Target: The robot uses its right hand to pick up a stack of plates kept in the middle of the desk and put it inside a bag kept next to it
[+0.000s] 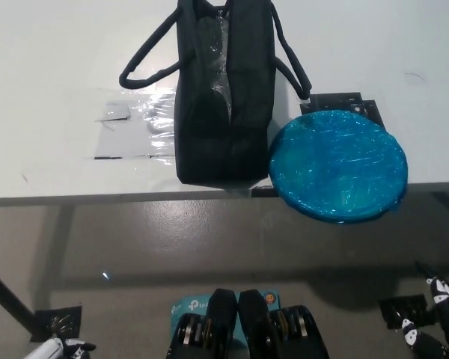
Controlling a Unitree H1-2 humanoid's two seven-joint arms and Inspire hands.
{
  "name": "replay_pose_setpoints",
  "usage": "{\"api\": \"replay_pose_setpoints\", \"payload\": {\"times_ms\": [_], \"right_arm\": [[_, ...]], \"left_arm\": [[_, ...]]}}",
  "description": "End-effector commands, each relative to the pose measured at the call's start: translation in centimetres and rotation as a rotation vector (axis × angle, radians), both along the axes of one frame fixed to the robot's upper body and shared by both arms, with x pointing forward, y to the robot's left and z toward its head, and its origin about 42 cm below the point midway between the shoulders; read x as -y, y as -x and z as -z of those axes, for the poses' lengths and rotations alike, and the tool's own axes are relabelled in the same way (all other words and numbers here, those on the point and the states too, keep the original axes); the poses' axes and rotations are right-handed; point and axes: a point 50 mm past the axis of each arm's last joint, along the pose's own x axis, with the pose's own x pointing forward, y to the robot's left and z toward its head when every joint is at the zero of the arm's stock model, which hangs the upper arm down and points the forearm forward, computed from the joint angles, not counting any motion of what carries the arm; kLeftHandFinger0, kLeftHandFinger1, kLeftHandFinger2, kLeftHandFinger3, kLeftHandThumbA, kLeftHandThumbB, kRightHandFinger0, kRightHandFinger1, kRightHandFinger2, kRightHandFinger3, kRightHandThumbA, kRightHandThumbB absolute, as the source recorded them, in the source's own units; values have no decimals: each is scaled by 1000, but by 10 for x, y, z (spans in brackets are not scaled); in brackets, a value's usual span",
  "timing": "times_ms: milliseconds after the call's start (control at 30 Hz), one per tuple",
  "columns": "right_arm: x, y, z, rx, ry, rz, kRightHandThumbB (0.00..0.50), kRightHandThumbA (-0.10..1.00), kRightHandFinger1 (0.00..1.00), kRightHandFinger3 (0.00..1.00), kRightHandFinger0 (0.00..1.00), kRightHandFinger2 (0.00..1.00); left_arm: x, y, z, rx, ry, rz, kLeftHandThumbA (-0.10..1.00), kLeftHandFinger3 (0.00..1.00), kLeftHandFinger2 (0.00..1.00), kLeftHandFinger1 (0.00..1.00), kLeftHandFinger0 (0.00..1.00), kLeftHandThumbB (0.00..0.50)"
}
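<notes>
A stack of blue plates (338, 166) wrapped in clear film lies on the white desk (52, 75), its front rim hanging a little over the desk's front edge. Touching its left side stands a black bag (223, 97) with two loop handles, its mouth open upward and shiny lining showing inside. My black right hand (438, 318) hangs low at the bottom right, well below the desk and apart from the plates. Only a sliver of my white left hand (60, 348) shows at the bottom left corner. Only the right hand's fingers can be made out.
A patch of clear tape (135, 123) shines on the desk left of the bag. A black flat piece (344, 102) pokes out behind the plates. Grey floor (135, 247) lies below the desk edge, with a dark desk leg (11, 303) at lower left.
</notes>
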Motion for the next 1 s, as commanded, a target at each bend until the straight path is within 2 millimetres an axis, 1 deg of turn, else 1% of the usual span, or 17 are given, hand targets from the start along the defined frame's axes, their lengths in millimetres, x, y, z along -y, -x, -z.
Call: {"api": "replay_pose_setpoints", "payload": {"times_ms": [0,33,100,167,233,267,367,433,567,600,667,700,733,800,867,900,967], "right_arm": [[-19,-23,-62,290,327,28,500,516,1000,1000,1000,1000],[-39,-34,-96,382,370,-18,500,492,1000,1000,1000,1000],[-54,-42,-113,452,370,-73,500,502,1000,1000,1000,1000],[-60,-45,-118,487,363,-88,500,484,1000,1000,1000,1000],[-64,-46,-123,503,376,-105,500,504,1000,1000,1000,1000],[-71,-47,-131,494,363,-140,500,516,1000,1000,1000,1000],[-74,-48,-134,509,368,-156,500,518,1000,1000,1000,1000],[-81,-57,-144,531,397,-211,500,535,1000,1000,1000,1000],[-79,-63,-148,557,445,-233,500,509,1000,1000,1000,1000],[-78,-68,-149,580,449,-254,500,471,1000,1000,1000,1000],[-77,-65,-147,548,447,-276,500,465,1000,1000,1000,1000],[-78,-64,-146,545,441,-282,500,480,1000,1000,1000,1000],[-77,-63,-143,534,430,-293,500,517,1000,1000,1000,1000],[-77,-61,-140,512,435,-295,500,536,1000,1000,1000,1000],[-78,-61,-137,482,439,-289,500,537,1000,1000,1000,1000],[-77,-60,-132,446,440,-297,500,523,1000,1000,1000,1000],[-79,-64,-127,424,427,-295,500,518,1000,1000,1000,1000]], "left_arm": [[-7,0,-10,-14,-63,1,321,976,848,740,786,0],[-6,1,-11,-12,-67,3,305,974,848,742,790,0],[-6,0,-11,-16,-66,5,304,984,861,761,808,0],[-6,0,-11,-16,-63,7,308,985,862,763,809,0],[-6,0,-11,-18,-58,4,309,985,864,764,808,0],[-6,-2,-12,-19,-62,4,308,983,863,762,803,0],[-6,-2,-13,-23,-64,7,307,988,875,771,810,0],[-6,-3,-13,-23,-73,11,303,966,862,764,806,0],[-5,-3,-15,-28,-87,17,312,959,859,763,804,0],[-6,-3,-14,-25,-73,3,288,958,854,761,810,0],[-6,-5,-13,-36,-83,3,293,968,863,773,806,0],[-6,-5,-13,-38,-82,3,295,969,863,774,806,0],[-7,-5,-13,-42,-86,4,331,983,871,781,813,0],[-6,-5,-14,-41,-83,2,334,983,870,780,815,0],[-5,-4,-15,-39,-89,3,310,976,863,772,815,0],[-5,-4,-15,-41,-91,3,307,975,864,774,818,0],[-8,-7,-18,-36,-99,4,311,971,856,764,813,0]]}}
